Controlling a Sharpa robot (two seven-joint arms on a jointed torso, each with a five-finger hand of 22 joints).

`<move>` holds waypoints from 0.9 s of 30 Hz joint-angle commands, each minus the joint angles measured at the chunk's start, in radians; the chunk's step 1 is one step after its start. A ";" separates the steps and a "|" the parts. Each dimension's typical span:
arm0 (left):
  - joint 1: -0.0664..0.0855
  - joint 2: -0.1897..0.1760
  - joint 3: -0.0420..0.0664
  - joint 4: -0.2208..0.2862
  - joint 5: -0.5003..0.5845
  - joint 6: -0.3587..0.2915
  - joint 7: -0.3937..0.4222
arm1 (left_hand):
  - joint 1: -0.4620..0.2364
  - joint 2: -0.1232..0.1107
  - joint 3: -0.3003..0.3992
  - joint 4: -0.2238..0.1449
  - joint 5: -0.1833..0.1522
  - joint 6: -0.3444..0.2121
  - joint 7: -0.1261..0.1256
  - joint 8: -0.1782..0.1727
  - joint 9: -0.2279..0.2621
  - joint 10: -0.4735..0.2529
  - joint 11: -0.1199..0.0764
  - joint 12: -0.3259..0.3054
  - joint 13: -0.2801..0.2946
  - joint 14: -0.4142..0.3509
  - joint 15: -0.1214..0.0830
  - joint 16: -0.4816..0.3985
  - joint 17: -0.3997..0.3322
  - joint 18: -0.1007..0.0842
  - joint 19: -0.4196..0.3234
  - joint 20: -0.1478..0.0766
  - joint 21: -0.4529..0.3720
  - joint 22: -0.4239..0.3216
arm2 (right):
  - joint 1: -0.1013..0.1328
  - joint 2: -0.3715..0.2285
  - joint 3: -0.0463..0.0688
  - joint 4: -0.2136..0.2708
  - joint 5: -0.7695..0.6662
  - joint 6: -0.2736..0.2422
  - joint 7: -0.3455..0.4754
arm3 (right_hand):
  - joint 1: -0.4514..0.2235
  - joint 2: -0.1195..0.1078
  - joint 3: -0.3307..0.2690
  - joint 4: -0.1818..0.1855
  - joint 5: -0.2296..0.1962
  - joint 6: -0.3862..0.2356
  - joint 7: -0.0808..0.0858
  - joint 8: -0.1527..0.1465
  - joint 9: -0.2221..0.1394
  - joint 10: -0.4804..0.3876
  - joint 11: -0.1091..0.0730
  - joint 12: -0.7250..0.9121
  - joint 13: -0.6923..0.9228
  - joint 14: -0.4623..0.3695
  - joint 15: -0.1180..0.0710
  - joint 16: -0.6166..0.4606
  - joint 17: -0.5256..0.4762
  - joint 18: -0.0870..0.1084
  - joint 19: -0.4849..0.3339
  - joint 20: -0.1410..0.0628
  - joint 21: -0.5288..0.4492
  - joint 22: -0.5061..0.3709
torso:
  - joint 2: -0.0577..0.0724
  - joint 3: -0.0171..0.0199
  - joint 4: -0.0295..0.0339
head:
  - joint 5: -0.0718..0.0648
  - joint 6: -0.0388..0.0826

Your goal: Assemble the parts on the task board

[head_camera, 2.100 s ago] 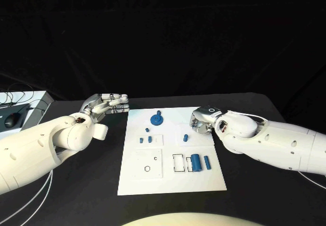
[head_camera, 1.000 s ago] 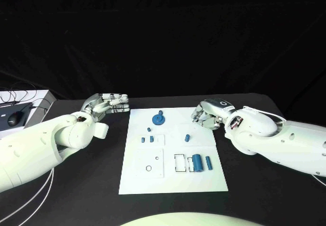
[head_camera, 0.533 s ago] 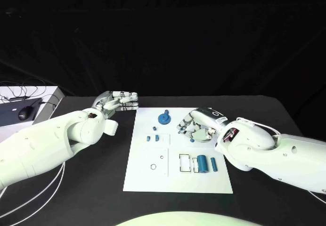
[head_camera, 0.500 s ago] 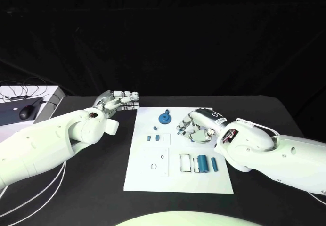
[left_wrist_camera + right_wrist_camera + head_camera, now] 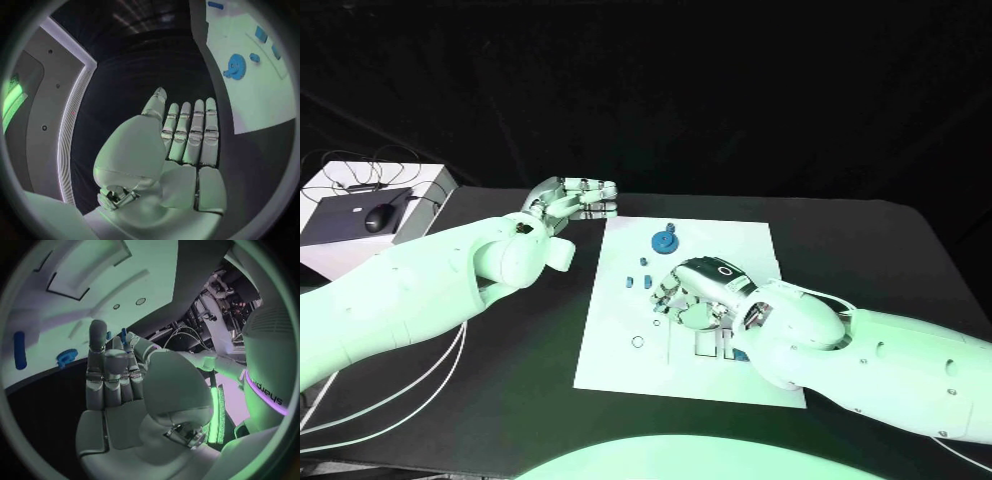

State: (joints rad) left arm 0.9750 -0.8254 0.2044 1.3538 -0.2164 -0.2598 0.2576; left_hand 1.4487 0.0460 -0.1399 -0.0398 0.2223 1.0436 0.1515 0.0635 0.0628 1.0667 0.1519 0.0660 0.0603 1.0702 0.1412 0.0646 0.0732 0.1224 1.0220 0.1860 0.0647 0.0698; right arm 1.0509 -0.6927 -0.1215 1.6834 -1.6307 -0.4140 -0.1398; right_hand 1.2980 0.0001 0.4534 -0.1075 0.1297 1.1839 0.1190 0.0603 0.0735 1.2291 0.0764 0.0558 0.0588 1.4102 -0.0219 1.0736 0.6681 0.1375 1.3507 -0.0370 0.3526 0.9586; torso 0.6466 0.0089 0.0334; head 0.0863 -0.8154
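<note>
The white task board (image 5: 635, 368) lies mid-table. A round blue gear-like part (image 5: 664, 240) sits at its far end, with three small blue parts (image 5: 643, 265) just nearer. My right hand (image 5: 692, 297) hovers over the board's middle, its arm covering the slots and the blue cylinders. In the right wrist view this hand (image 5: 115, 375) has curled fingers; small blue parts (image 5: 123, 332) peek past its fingertips, and whether they touch is unclear. My left hand (image 5: 571, 203) hangs beside the board's far left corner, flat and empty (image 5: 181, 140).
A white box (image 5: 380, 190) with a black mouse and cables stands at the table's far left. White cables (image 5: 423, 385) trail under my left arm. In the right wrist view the board shows two small holes (image 5: 128, 303) and rectangular slots (image 5: 62, 282).
The camera has shifted. My right hand has moved from the board's right edge leftwards to over its middle. The left hand keeps its place beside the far left corner.
</note>
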 commanded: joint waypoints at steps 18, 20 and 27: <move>0.000 0.003 0.000 0.004 0.005 -0.009 0.026 | -0.013 -0.005 0.004 0.005 -0.004 -0.001 0.002 -0.001 -0.001 -0.003 0.001 -0.002 -0.001 -0.004 0.003 -0.003 0.001 0.000 0.000 0.004 0.002 -0.001 | -0.041 0.038 -0.005 -0.040 -0.120 0.051 -0.062 | 0.014 0.014 -0.001 -0.009 0.005 0.002 0.004 0.005 0.001 0.008 -0.010 0.003 0.001 0.002 -0.004 0.002 -0.003 0.014 0.016 0.000 -0.024 0.024 | 0.000 0.0005 -0.0012 | 0.029 -0.029; 0.000 0.003 0.000 0.004 0.005 -0.009 0.025 | -0.013 -0.005 0.004 0.005 -0.004 -0.001 0.002 -0.001 -0.001 -0.003 0.001 -0.002 -0.001 -0.004 0.003 -0.003 0.001 0.000 0.000 0.004 0.002 -0.001 | -0.041 0.038 -0.005 -0.039 -0.121 0.056 -0.062 | 0.014 0.014 -0.001 -0.009 0.005 0.002 0.004 0.005 0.001 0.008 -0.010 0.003 0.001 0.002 -0.004 0.002 -0.003 0.014 0.016 0.000 -0.024 0.024 | 0.000 0.0005 -0.0013 | 0.028 -0.031; 0.000 0.000 0.000 0.005 0.005 -0.008 0.023 | -0.013 -0.006 0.005 0.008 -0.004 -0.001 0.003 -0.001 -0.001 -0.002 0.001 -0.002 -0.001 -0.004 0.003 -0.003 0.001 0.000 -0.001 0.005 0.002 -0.001 | -0.042 0.036 -0.005 -0.040 -0.132 0.062 -0.068 | 0.014 0.014 -0.001 -0.009 0.005 0.002 0.004 0.005 0.001 0.008 -0.010 0.003 0.001 0.002 -0.004 0.002 -0.003 0.014 0.016 0.000 -0.024 0.024 | 0.001 0.0007 -0.0011 | 0.027 -0.034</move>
State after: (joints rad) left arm 0.9751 -0.8249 0.2042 1.3559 -0.2155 -0.2723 0.2666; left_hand 1.4443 0.0416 -0.1374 -0.0372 0.2223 1.0437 0.1514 0.0635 0.0628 1.0668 0.1519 0.0660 0.0603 1.0702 0.1412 0.0646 0.0732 0.1224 1.0220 0.1860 0.0647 0.0699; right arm 1.0099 -0.6563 -0.1272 1.6443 -1.7394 -0.3694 -0.1978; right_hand 1.2983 -0.0001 0.4505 -0.1102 0.1317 1.1824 0.1213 0.0616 0.0735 1.2290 0.0763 0.0536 0.0592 1.4117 -0.0233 1.0736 0.6660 0.1379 1.3599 -0.0359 0.3307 0.9822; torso 0.6471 0.0095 0.0321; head 0.1141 -0.8485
